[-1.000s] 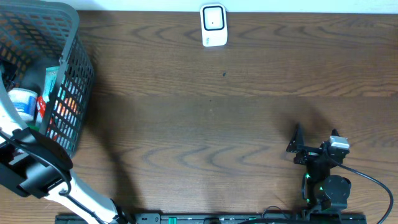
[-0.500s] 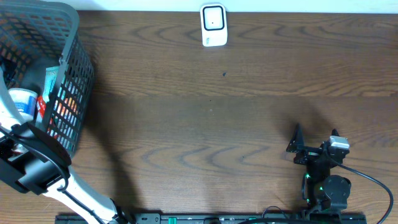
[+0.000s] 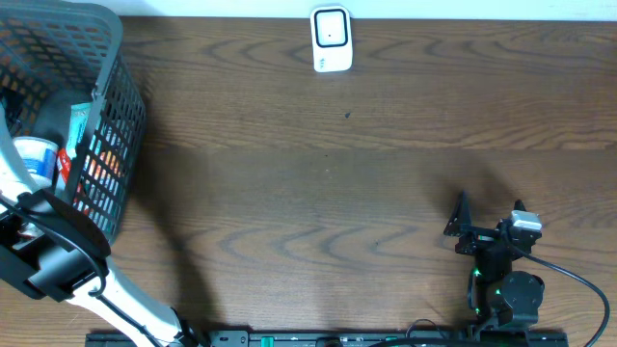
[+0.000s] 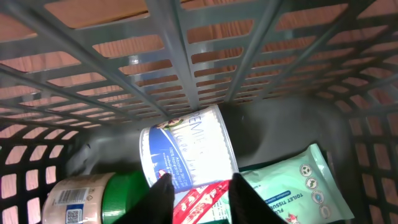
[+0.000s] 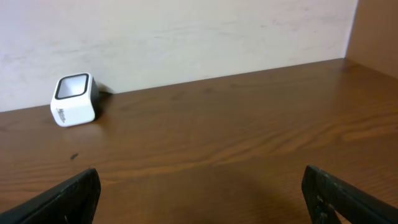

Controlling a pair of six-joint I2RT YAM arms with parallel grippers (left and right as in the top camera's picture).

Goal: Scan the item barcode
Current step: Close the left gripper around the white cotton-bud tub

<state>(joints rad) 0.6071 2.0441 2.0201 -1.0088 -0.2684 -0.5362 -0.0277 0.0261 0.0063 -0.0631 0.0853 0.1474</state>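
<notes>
My left gripper (image 4: 202, 199) is inside the grey mesh basket (image 4: 186, 62), its jaws partly open. Its black fingertips (image 4: 158, 199) flank a red packet (image 4: 205, 194) and the lower edge of a white cup with a blue label (image 4: 186, 146); I see no firm grip. A green-capped jar (image 4: 118, 196) with a barcode label lies to the left, a mint tissue pack (image 4: 292, 183) to the right. The white barcode scanner (image 3: 331, 39) stands at the table's far edge. My right gripper (image 5: 202, 193) hovers wide open and empty over the near right of the table, facing the scanner (image 5: 74, 99).
The basket (image 3: 106, 58) fills the table's far left corner, with the cup (image 3: 34, 154) and other packs showing through its mesh. The left arm (image 3: 48, 260) reaches into it from the near left. Brown wooden tabletop (image 3: 318, 193) lies between basket, scanner and right arm.
The left arm has shifted slightly left and toward the basket in the overhead view. The right arm has not moved.
</notes>
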